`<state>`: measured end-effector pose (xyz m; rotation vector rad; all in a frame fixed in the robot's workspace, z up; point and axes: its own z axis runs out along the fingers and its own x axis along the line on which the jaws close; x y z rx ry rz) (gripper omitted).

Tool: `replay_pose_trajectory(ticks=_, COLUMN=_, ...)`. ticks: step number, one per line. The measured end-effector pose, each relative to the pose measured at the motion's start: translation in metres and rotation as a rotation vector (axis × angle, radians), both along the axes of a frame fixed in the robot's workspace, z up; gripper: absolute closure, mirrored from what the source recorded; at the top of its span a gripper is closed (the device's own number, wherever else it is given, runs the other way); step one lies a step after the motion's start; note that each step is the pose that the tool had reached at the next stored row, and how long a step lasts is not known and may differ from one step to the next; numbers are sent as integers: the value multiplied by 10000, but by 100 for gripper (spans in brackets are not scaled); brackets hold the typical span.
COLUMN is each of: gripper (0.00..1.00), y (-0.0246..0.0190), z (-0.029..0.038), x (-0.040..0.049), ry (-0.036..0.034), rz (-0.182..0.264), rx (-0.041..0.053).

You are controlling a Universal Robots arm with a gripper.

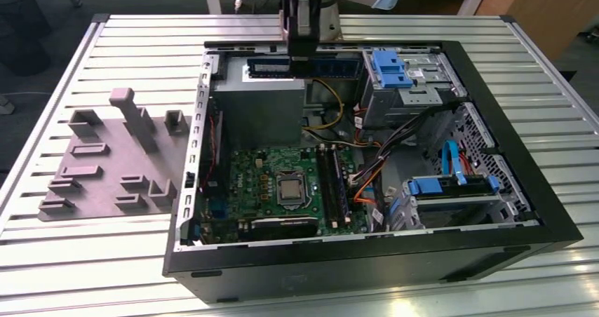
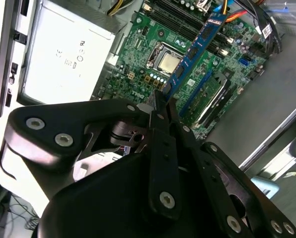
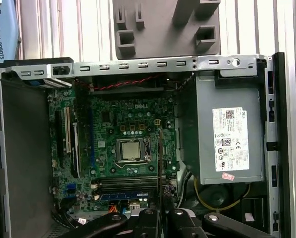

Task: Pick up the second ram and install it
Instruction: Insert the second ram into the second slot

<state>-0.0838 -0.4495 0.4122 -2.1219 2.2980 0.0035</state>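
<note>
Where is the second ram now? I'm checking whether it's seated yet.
The second ram is clamped in the gripper over the open computer case; in the exterior view it hangs above the grey power supply, unseated.

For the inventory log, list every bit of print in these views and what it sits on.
Power supply label: fine print, too small to read.
Motherboard: white brand mark, not quoted.
Arm casing: brand lettering, not quoted.
Second ram, held in the pincer: sticker blurred, unreadable.
</note>
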Motion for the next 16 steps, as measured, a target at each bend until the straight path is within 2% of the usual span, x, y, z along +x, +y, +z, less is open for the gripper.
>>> replay_pose_trajectory(ticks=16, gripper=86, y=0, z=-10, x=0, ry=0, rz=-2180, rx=-2)
